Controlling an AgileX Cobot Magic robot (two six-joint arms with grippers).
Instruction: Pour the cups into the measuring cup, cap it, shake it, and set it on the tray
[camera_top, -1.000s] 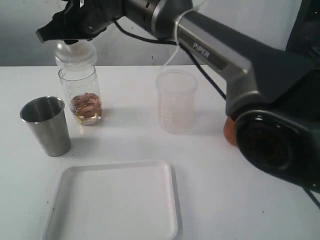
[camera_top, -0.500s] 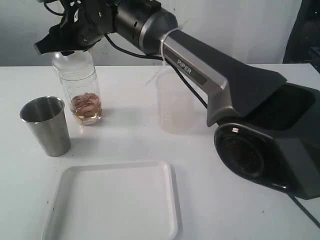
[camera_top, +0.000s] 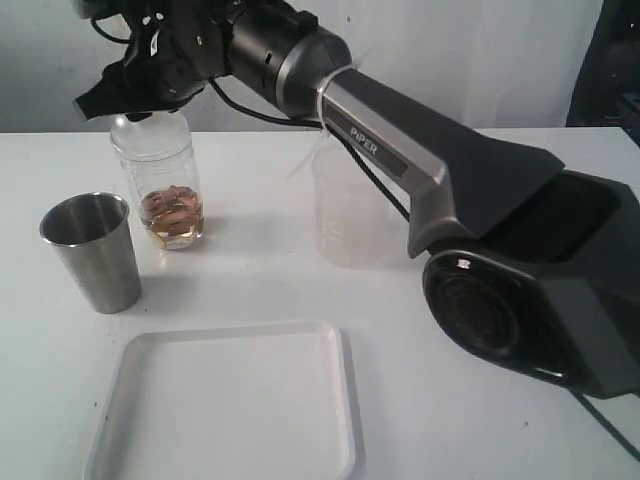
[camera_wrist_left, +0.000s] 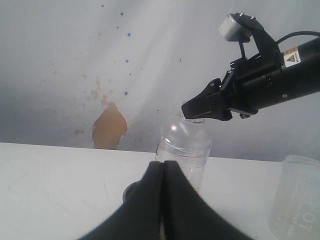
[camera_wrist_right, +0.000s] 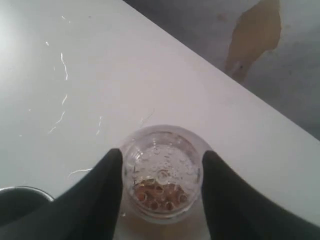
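The clear measuring cup stands at the back left with reddish-brown bits in liquid at its bottom. A clear domed cap sits on its mouth. My right gripper reaches across from the right and hangs over it; in the right wrist view its fingers flank the cap and touch its sides. The steel tumbler stands upright in front left of the cup. The white tray lies in front. My left gripper is shut on nothing, facing the measuring cup. The wooden cup is out of view.
A frosted, wider container stands right of the measuring cup, partly behind my right arm. The arm's dark base fills the right side of the table. A wall with a brown stain rises behind the table.
The cap, held above the measuring cup a second ago, has come down onto its mouth with my right gripper. The right arm's base has swung, now covering the right of the table.
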